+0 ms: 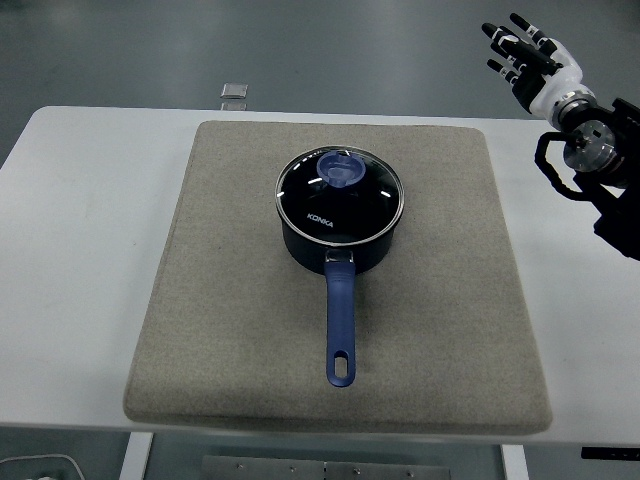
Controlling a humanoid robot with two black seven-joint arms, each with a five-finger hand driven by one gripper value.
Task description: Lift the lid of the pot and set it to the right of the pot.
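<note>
The round dark glass lid with its blue knob (341,186) sits squarely on the dark blue saucepan (338,238), whose long blue handle (340,325) points toward the near edge, in the middle of the grey felt mat (200,300) on the white table (80,250). To lift it cleanly I judge I should come down over the knob, pinch it centrally and raise it straight up before carrying it right. My right hand (525,55) hangs far off to the right beyond the mat's far corner, fingers spread and empty, well apart from the lid.
</note>
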